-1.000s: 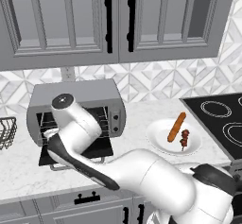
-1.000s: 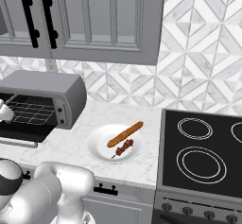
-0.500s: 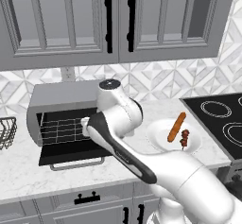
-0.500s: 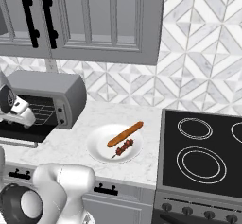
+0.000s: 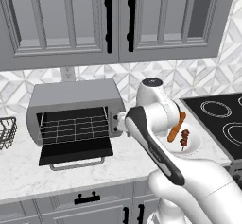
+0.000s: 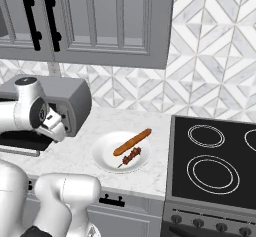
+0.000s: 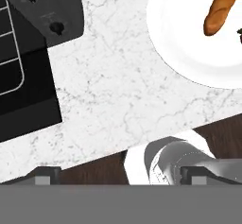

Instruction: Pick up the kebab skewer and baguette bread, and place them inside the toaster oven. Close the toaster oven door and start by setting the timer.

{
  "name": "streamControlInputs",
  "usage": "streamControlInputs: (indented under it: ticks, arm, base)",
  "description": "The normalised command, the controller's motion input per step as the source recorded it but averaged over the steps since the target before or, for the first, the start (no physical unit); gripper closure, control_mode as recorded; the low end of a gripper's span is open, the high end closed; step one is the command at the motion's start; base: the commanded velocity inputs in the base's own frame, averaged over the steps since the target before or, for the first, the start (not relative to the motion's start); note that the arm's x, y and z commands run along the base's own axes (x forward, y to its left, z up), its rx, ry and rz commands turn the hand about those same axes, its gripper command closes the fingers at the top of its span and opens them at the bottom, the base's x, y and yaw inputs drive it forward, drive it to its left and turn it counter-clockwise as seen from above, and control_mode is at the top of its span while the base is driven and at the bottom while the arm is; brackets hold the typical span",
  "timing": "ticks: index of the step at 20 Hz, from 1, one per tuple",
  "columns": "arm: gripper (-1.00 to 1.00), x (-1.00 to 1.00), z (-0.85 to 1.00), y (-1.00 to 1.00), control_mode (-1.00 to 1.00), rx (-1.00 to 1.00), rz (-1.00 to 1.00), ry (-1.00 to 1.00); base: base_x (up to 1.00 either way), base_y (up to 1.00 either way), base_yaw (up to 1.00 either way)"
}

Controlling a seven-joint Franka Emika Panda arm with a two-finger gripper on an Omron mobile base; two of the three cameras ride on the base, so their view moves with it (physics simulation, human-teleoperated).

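The toaster oven (image 5: 71, 102) stands at the left of the counter, with the toaster oven door (image 5: 75, 151) dropped open and the wire rack bare. The baguette bread (image 5: 176, 126) and the kebab skewer (image 5: 184, 138) lie side by side on a white plate (image 6: 107, 157). My gripper (image 7: 118, 176) hangs open and empty above the counter, between the oven's knob panel (image 7: 52, 10) and the plate (image 7: 179, 43). In the hand view one end of the baguette bread (image 7: 222, 8) shows at the top right, and the kebab skewer (image 7: 239, 35) is only just visible at the right edge.
A black stovetop (image 6: 215, 161) lies right of the plate. A wire basket (image 5: 5, 132) stands at the counter's far left. Wall cabinets (image 5: 113, 20) hang above. Bare marble counter (image 7: 123, 86) stretches between oven and plate.
The arm has swung right, from in front of the oven's open mouth to the counter beside its knob panel, nearer the plate. The gripper stayed open. Food and door are unmoved.
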Motion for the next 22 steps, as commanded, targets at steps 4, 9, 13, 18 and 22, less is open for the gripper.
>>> streamControlInputs:
  ticks: [4, 9, 13, 18, 22]
  arm:
    - [-1.00, 0.37, -0.04, -1.00, -1.00, 0.02, -0.12, 0.23]
    - [-1.00, 0.58, -0.22, -1.00, -1.00, 0.08, -0.09, 0.20]
    - [-1.00, 0.55, -0.41, -0.94, -1.00, 0.00, -0.04, 0.09]
    - [-1.00, 0.66, -0.45, -0.73, -1.00, 0.00, 0.00, 0.02]
    - [-1.00, 0.64, -0.37, -0.18, -1.00, 0.00, 0.00, 0.00]
  base:
    - [0.00, 0.00, 0.00]
    - [0.00, 0.00, 0.00]
    - [0.00, 0.00, 0.00]
    - [0.00, 0.00, 0.00]
    - [0.00, 0.00, 0.00]
